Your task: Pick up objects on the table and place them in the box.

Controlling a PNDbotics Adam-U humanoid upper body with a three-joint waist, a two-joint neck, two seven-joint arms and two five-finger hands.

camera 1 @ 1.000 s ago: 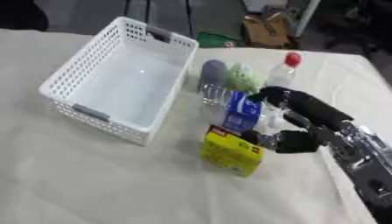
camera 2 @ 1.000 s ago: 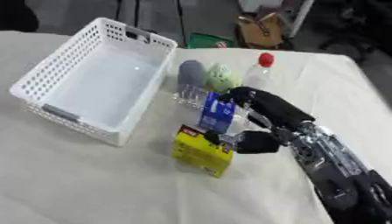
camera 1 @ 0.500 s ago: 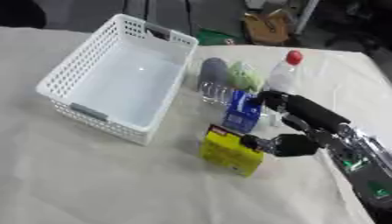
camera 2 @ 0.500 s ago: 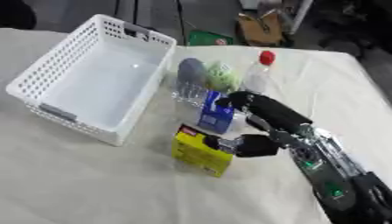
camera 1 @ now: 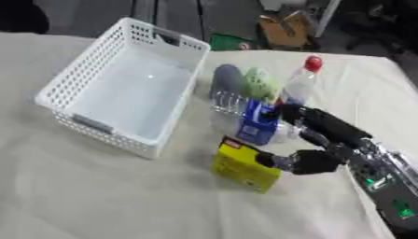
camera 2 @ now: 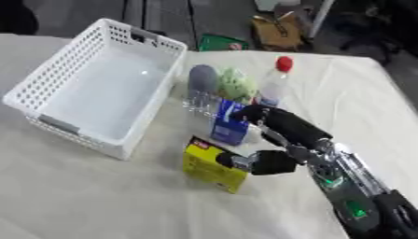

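yellow box [camera 1: 243,164] label unreadable; right hand [camera 1: 310,140] above it.

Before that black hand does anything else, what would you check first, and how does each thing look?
1. White basket holds nothing: ok.
2. Right hand at the items, thumb by the yellow box, fingers by the clear bottle with a blue label: ok.
3. Anything gripped: cannot tell.
4. Red-capped bottle upright behind the hand: ok.
5. Path to the basket: ok.
6. Left hand: not in view, cannot tell.

The robot hand [camera 1: 314,156] is black with silver joints, its forearm carrying small green lights.
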